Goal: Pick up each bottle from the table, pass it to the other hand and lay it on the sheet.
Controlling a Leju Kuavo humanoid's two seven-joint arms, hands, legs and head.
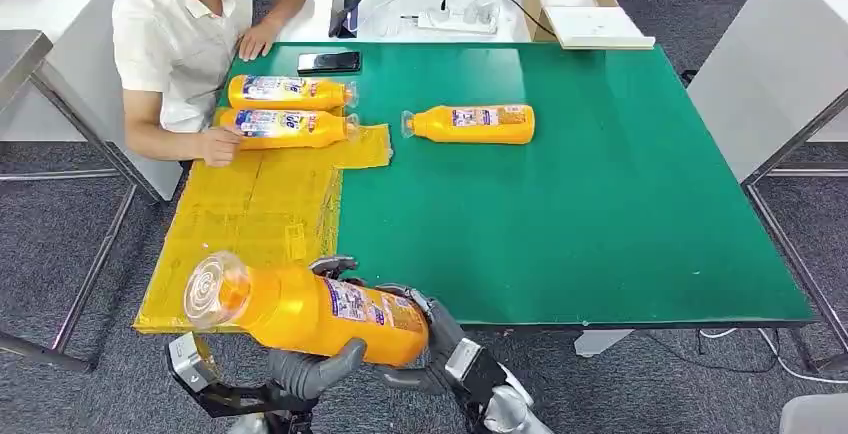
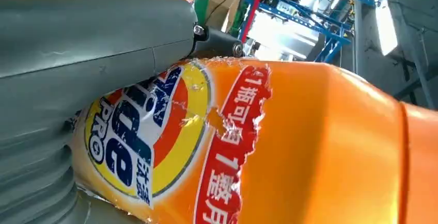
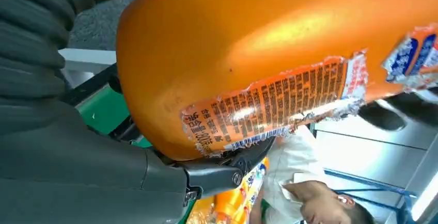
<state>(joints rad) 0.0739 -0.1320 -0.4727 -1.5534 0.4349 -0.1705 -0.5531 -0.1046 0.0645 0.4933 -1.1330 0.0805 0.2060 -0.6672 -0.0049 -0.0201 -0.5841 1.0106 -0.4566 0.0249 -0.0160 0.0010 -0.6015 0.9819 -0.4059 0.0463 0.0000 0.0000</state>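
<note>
A person [image 1: 190, 34] sits at about ten o'clock of the green tabletop [image 1: 600, 204], one hand resting on the yellow sheet [image 1: 250, 214] that covers the tabletop's left side. Two orange bottles [image 1: 285, 109] lie side by side at the sheet's far end, just beside that hand. Down at about seven o'clock, off the near edge, a held bottle [image 1: 320, 309] is tilted, its clear cap raised toward nine o'clock. The left hand [image 1: 310, 369] cups it from below with fingers wrapped against its body, and the right hand [image 1: 425, 339] clasps its base end, so both hands are clamped on it together. A third bottle [image 1: 470, 124] lies on bare green near twelve o'clock, its cap end close beside the sheet. A black phone [image 1: 328, 62] sits at the far edge, and an open cardboard box [image 1: 575, 4] stands beyond at one o'clock.
</note>
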